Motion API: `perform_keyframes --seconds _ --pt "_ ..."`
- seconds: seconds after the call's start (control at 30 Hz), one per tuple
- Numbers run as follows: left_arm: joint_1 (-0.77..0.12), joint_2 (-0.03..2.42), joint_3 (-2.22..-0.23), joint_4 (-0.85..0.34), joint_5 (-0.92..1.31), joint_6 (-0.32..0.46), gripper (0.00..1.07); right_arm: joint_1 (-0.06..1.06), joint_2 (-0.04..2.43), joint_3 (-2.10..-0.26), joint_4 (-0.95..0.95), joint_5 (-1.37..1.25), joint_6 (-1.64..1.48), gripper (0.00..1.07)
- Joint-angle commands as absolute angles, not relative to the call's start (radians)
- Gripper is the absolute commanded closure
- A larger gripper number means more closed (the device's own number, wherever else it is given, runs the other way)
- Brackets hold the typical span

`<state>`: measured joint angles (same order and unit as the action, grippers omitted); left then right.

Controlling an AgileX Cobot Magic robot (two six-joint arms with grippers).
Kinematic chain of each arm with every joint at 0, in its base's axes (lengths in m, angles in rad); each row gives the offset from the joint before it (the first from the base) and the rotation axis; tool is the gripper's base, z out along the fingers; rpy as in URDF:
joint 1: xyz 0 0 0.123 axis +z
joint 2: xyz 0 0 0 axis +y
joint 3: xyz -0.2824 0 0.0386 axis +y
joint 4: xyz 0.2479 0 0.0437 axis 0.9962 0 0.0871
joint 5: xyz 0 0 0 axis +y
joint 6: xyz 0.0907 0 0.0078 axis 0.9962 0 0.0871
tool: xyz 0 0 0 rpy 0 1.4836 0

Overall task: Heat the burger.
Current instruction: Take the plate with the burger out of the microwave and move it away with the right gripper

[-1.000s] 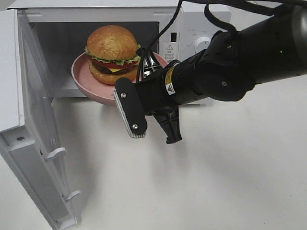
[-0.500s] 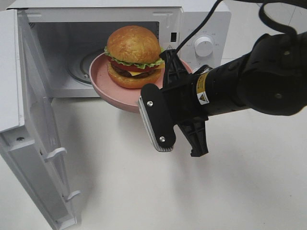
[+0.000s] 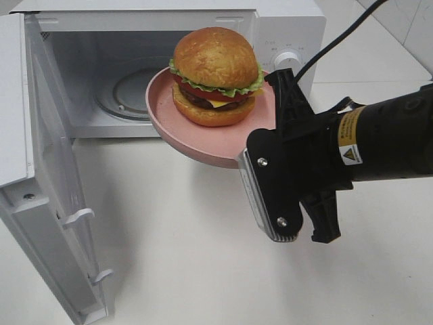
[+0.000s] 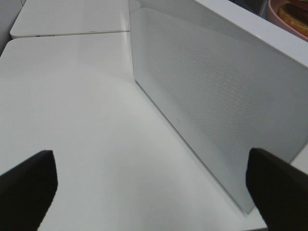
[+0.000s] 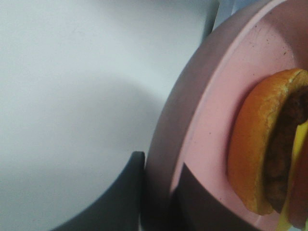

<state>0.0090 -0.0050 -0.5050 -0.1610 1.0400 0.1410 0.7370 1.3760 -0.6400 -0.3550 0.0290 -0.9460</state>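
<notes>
Right pincer (image 5: 156,192): clenched on the rim of the pink plate (image 3: 196,139), one finger over the rim and the other under it, as the right wrist view shows. In the high view the black right arm (image 3: 379,145) comes in from the right side of the scene, level with the plate.

The burger (image 3: 216,76): seated upright on the pink plate, roughly centred. Golden-brown bun on top, with lettuce, tomato, a yellow slice and a dark patty visible between the bun halves. The plate is carried clear of the white worktop (image 3: 203,257), tilted slightly, and sits just in front of the microwave (image 3: 284,30), before the right part of the cavity opening. It is outside the cavity.

Microwave: door (image 3: 51,203) swung fully open on the left. The glass turntable (image 3: 132,91) is visible inside the cavity with nothing seen on it. The control knob (image 3: 287,59) on the right panel is partly hidden behind the plate and arm.

Left pincer (image 4: 154,185): released, its two dark fingers (image 4: 26,185) spread wide at either edge of the left wrist view, with nothing between them. It hangs over the worktop, facing the perforated outer face of the open door. It does not appear in the high view.
</notes>
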Motion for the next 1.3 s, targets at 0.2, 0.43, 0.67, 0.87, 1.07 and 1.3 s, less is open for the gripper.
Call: perform_keyframes --seconds 0.2,0.43,0.67,0.87,1.07,1.3 --pt "0.012 -0.022 -0.506 -0.167 1.032 0.139 0.06 0.734 1.234 -0.594 -0.368 0.09 -0.946 1.07" --pt "0.012 -0.022 -0.506 -0.167 1.032 0.139 0.06 0.734 1.139 -0.584 -0.463 0.267 -0.836 1.07" --pt "0.012 -0.022 -0.506 -0.167 1.032 0.139 0.06 0.734 1.078 -0.584 -0.572 0.402 -0.66 1.07" --pt "0.012 -0.022 -0.506 -0.167 1.032 0.139 0.06 0.734 1.063 -0.584 -0.624 0.543 -0.463 1.07" --pt "0.012 -0.022 -0.506 -0.167 1.032 0.139 0.06 0.734 1.063 -0.584 -0.697 0.637 -0.284 1.07" --pt "0.012 -0.022 -0.506 -0.167 1.032 0.139 0.06 0.734 1.063 -0.584 -0.769 0.738 -0.126 1.07"
